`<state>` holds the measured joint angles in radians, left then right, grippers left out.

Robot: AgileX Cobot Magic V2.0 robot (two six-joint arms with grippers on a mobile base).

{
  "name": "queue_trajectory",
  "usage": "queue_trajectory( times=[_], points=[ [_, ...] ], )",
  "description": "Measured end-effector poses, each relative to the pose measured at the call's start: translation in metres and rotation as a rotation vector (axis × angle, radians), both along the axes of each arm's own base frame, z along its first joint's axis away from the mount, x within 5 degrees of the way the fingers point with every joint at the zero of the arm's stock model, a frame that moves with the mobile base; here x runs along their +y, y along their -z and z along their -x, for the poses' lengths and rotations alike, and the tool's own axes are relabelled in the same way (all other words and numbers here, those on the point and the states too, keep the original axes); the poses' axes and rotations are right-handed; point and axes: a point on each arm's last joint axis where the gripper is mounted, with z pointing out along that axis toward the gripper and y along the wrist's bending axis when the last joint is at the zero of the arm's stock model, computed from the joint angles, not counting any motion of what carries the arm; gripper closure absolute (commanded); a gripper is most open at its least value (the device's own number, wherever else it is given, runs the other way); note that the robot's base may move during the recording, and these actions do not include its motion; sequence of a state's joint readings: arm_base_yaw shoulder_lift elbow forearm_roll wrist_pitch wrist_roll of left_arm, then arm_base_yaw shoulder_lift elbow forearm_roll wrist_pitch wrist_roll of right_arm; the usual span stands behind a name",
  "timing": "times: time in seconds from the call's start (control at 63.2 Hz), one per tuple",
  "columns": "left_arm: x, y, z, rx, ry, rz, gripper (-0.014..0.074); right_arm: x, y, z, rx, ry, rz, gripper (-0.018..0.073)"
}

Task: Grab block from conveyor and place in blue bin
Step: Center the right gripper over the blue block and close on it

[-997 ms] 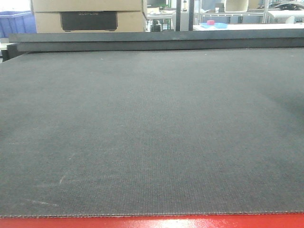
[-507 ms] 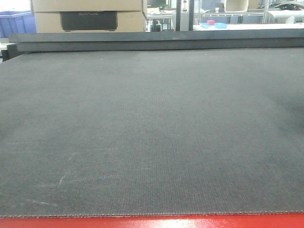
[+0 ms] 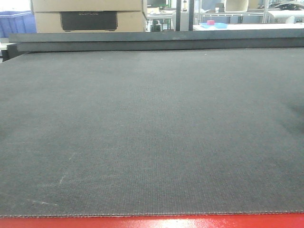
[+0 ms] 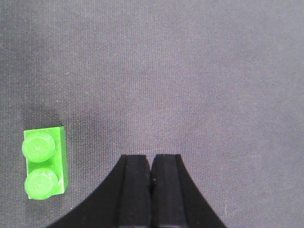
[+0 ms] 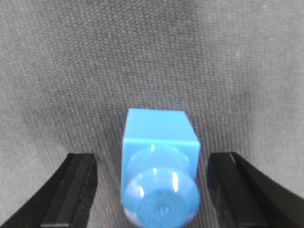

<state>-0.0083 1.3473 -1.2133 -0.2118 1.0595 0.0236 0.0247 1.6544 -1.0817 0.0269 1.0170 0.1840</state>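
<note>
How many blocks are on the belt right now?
2. A green block lies beside the shut left gripper; a blue block sits inside the open right gripper. The front view shows neither; more may be hidden.

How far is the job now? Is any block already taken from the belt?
Nothing looks done yet: the blue block and the green block both lie on the belt. Under way: the right hand is open around the blue block, not touching it. The left hand is shut and empty. Left: closing, lifting, placing in the bin.
</note>
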Motion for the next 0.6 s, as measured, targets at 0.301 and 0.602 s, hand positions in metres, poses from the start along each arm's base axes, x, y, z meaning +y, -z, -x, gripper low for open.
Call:
queue_trajectory(
  times=[0.301,0.602],
  points=[
    [0.0000,0.0002,0.0003,0.004,0.001,0.000,0.0708,0.0000,0.0001,-0.0038,-0.044,0.001,-0.001,0.0189],
    [0.0000,0.0002,0.0005,0.005,0.001,0.000,0.0708,0.0000,0.0015,-0.0048,-0.046,0.001,0.000,0.0352]
  ],
)
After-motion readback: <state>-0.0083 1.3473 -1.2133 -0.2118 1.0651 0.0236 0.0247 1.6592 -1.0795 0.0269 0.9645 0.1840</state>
